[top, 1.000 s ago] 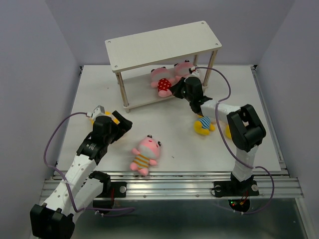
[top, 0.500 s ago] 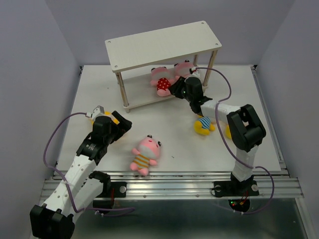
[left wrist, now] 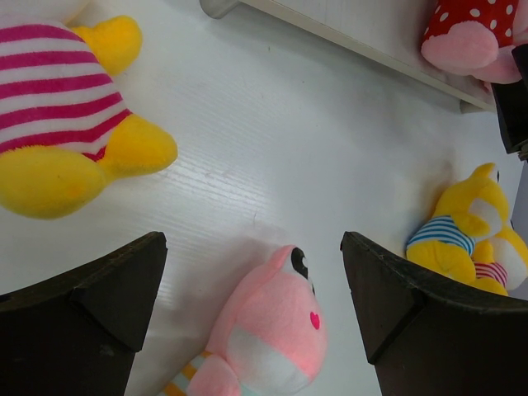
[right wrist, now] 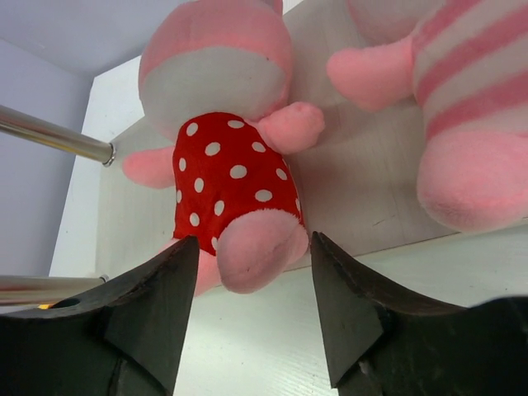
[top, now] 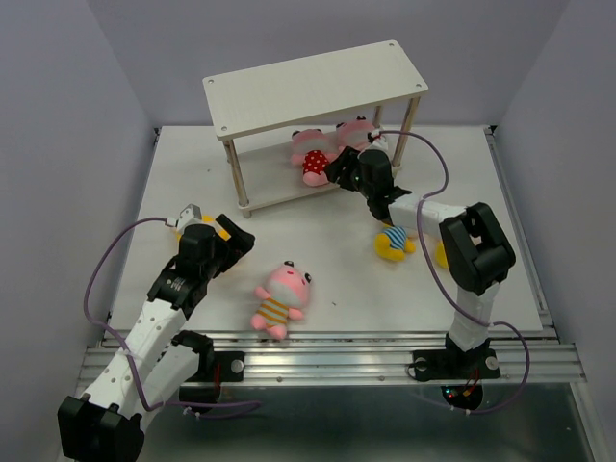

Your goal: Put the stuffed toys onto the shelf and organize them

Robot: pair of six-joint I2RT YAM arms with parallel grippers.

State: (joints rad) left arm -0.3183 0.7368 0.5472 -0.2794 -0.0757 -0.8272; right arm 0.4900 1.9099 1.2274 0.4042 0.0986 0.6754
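The right tool has spread apart, releasing the pink plush toy with a red polka-dot belly. Before the off-white two-tier wooden shelf, the left tool gapes empty over the white worktop, where a pink striped plush toy and three yellow plush toys wait. On the shelf's lower board the released toy lies beside another pink toy. That looks like a third done.

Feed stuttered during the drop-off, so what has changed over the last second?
The right pincer has opened, letting go of the pink plush toy with the red polka-dot belly, which lies on the off-white wooden shelf's lower board; its jaws now flank the toy's foot. Unchanged: the left pincer, wide open, and the pink striped plush toy lying on the table.
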